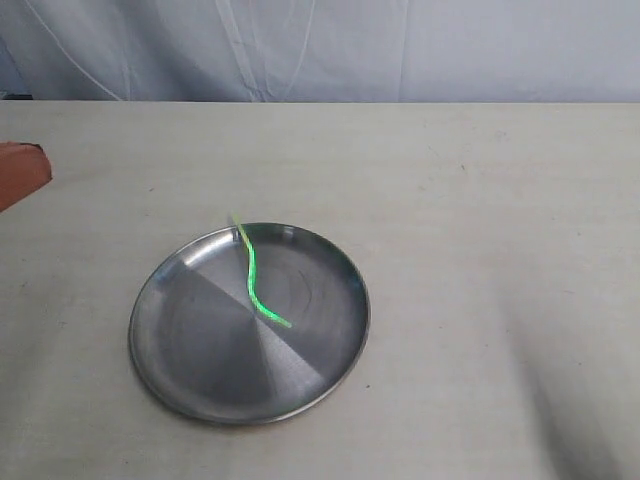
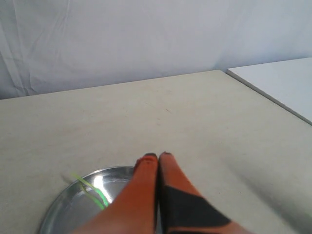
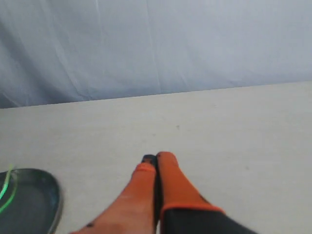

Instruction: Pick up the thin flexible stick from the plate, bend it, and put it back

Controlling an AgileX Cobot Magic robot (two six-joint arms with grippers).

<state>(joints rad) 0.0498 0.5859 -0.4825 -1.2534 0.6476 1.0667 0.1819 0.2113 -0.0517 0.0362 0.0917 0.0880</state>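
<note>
The lime-green thin flexible stick (image 1: 254, 277) lies bent in a shallow curve on the steel plate (image 1: 200, 370), one end poking over the far rim. Neither gripper touches it. In the exterior view only an orange bit of the left arm (image 1: 20, 170) shows at the left edge. My left gripper (image 2: 159, 156) is shut with nothing between its orange fingers, above the plate's (image 2: 63, 209) rim, with the stick (image 2: 90, 191) off to one side. My right gripper (image 3: 156, 159) is also shut and empty, over bare table away from the plate (image 3: 46, 204) and the stick (image 3: 6, 192).
The plate sits on a beige table (image 1: 480, 220) with a pale cloth backdrop (image 1: 320, 45) behind. A white board (image 2: 282, 83) lies at the table's edge in the left wrist view.
</note>
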